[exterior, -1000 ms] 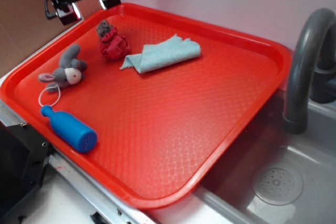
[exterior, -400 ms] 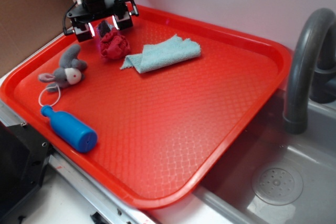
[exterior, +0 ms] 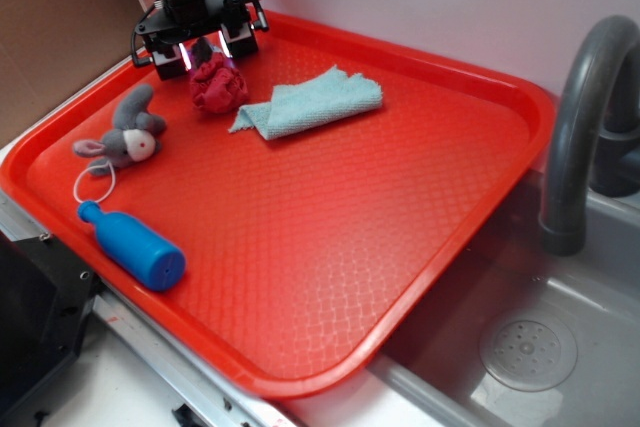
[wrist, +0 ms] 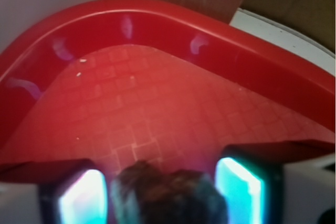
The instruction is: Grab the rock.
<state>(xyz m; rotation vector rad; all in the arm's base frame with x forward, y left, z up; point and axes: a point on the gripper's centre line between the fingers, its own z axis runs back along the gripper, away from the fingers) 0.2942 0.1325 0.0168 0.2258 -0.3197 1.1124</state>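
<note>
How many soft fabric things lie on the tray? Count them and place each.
3: the grey plush mouse near the left rim, the red cloth ball by the end effector, the blue towel beside the ball.

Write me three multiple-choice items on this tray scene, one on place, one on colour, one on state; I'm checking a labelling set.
1. Where is the rock?
A. between the tool's fingers
B. beside the blue bottle
C. in the sink

2. What colour is the folded cloth?
A. yellow
B. light blue
C. black

3. How is the tool set?
A. shut flat with nothing in it
B. open around the rock
C. lifted clear off the tray

Key: 1 A, the wrist view shows the rock between the two lit fingers. 2 B, the cloth is pale blue on the red tray. 3 B, gaps remain on both sides of the rock.
</note>
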